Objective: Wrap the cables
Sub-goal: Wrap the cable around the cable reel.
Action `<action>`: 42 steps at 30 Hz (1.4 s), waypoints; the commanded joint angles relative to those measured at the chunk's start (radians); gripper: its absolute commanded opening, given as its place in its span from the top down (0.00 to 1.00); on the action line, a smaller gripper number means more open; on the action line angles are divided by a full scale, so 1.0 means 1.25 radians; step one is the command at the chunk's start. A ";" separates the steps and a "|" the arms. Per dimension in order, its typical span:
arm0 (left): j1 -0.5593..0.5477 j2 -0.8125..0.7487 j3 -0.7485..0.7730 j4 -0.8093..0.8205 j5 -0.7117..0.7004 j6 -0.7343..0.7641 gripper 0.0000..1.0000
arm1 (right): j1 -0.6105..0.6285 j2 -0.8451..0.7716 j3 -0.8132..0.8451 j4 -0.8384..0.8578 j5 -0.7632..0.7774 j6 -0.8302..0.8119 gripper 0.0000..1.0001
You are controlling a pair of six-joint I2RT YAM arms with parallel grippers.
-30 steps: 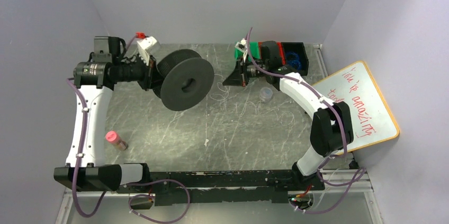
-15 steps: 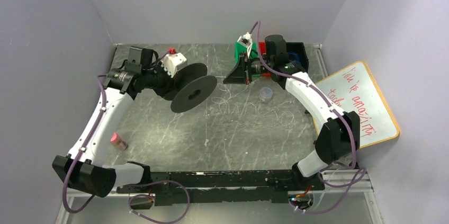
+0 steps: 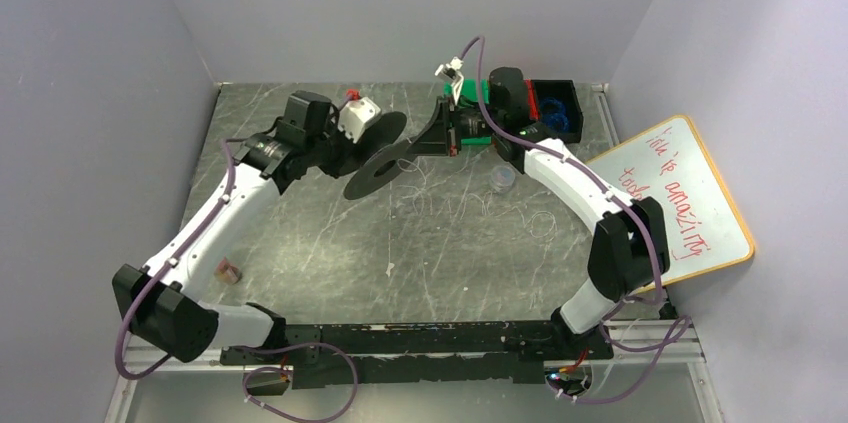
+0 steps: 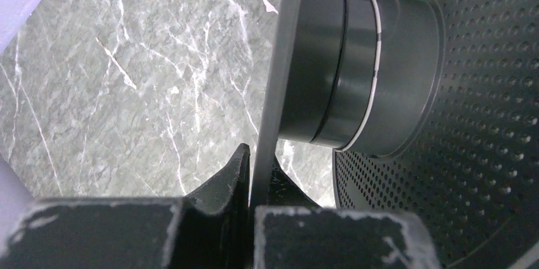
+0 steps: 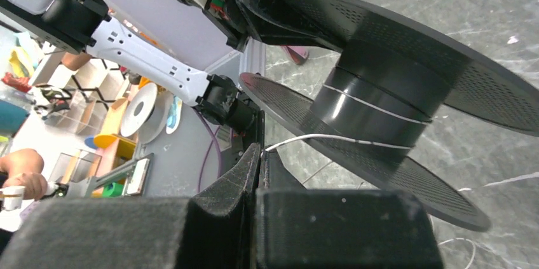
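Note:
My left gripper (image 3: pixel 350 146) (image 4: pixel 257 168) is shut on the rim of one flange of the big black spool (image 3: pixel 378 165) (image 4: pixel 356 72), holding it off the table and tilted. One turn of the thin whitish cable (image 4: pixel 375 46) lies round the spool's core. My right gripper (image 3: pixel 424 142) (image 5: pixel 260 152) sits just right of the spool, shut on the cable (image 5: pixel 330 137), which runs from its fingertips to the core of the spool (image 5: pixel 381 100). The rest of the cable (image 3: pixel 470 205) lies in curly loops on the table.
A small clear cup (image 3: pixel 503 178) stands under the right forearm. A pink-capped bottle (image 3: pixel 228 270) lies at the near left. At the back right stands a black bin (image 3: pixel 555 108) with blue wire, beside a red bin, with a green bin beyond it. A whiteboard (image 3: pixel 680 198) leans at the right.
The left arm has swung the spool right, toward the right gripper, and tilted it steeper. The right gripper has shifted slightly left toward the spool. Both grips are unchanged.

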 commanded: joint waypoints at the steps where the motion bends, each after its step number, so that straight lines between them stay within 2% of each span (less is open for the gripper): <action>1: -0.005 0.034 -0.003 0.092 -0.251 -0.087 0.98 | 0.044 -0.014 -0.002 0.129 -0.118 0.097 1.00; 6: -0.008 0.077 0.027 0.076 -0.301 -0.150 0.98 | 0.089 0.006 0.009 0.109 -0.102 0.084 1.00; 18: -0.006 0.141 0.097 0.038 -0.310 -0.243 0.98 | 0.169 0.064 0.005 0.032 -0.067 -0.008 0.97; 23: -0.006 0.158 0.120 0.026 -0.320 -0.284 0.98 | 0.185 0.077 0.002 0.068 -0.084 0.023 0.93; 27: -0.006 0.167 0.120 0.025 -0.336 -0.297 0.98 | 0.201 0.074 0.007 0.062 -0.091 0.013 0.95; 33: 0.016 0.174 0.160 0.004 -0.310 -0.322 0.98 | 0.227 0.079 0.013 -0.017 -0.087 -0.073 0.98; 42: 0.082 0.183 0.282 -0.064 -0.191 -0.375 0.98 | 0.254 0.121 0.030 -0.152 -0.073 -0.211 0.97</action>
